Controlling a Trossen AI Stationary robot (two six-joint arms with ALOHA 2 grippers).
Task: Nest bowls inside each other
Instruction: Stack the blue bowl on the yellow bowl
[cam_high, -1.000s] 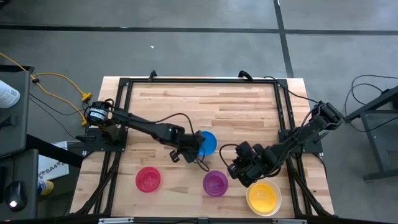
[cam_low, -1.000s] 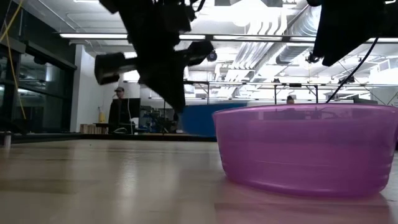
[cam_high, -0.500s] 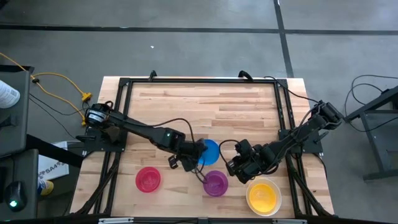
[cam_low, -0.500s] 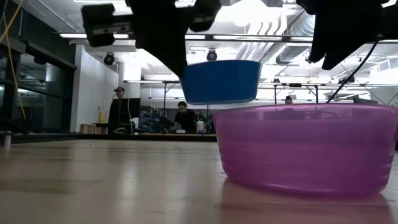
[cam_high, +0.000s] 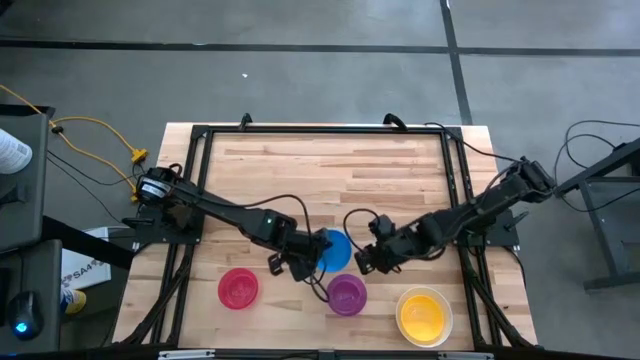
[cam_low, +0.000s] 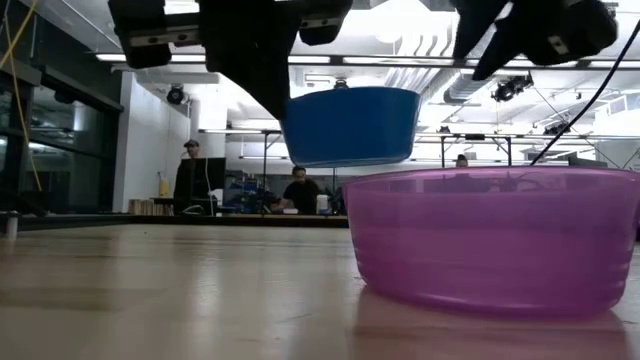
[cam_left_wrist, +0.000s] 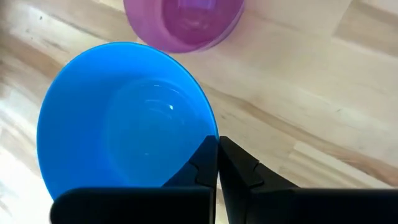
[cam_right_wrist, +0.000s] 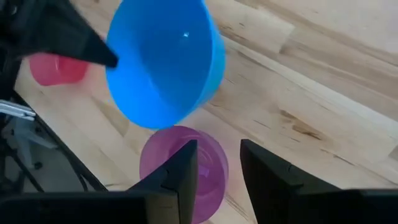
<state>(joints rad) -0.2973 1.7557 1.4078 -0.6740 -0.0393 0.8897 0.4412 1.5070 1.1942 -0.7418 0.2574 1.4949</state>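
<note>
The blue bowl (cam_high: 335, 250) hangs in the air above the table, beside and above the purple bowl (cam_high: 347, 294), which stands on its base. My left gripper (cam_high: 311, 257) is shut on the blue bowl. My right gripper (cam_high: 364, 256) hovers open just right of the blue bowl, above the purple bowl's far side, with nothing between its fingers (cam_right_wrist: 184, 167). The pinkish-red bowl (cam_high: 238, 288) stands at the near left. The yellow bowl (cam_high: 422, 316) sits at the near right, with a pale rim around it. My left gripper pinches the blue bowl's rim (cam_left_wrist: 212, 126) on the bowl's left side, one finger inside the bowl and one outside. The fingers slant down from the table's left. The bowl (cam_low: 350, 125) hangs clear of the table, mouth up and nearly level.
A black frame (cam_high: 320, 130) runs around the wooden tabletop. The far half of the table (cam_high: 330, 170) is bare wood. People stand in the room behind the table (cam_low: 192, 180).
My left gripper has lifted the blue bowl off the table and carried it toward the near edge, up beside the purple bowl. My right gripper has moved up and away from the yellow bowl, toward the table's left and the blue bowl, turning as it went.
</note>
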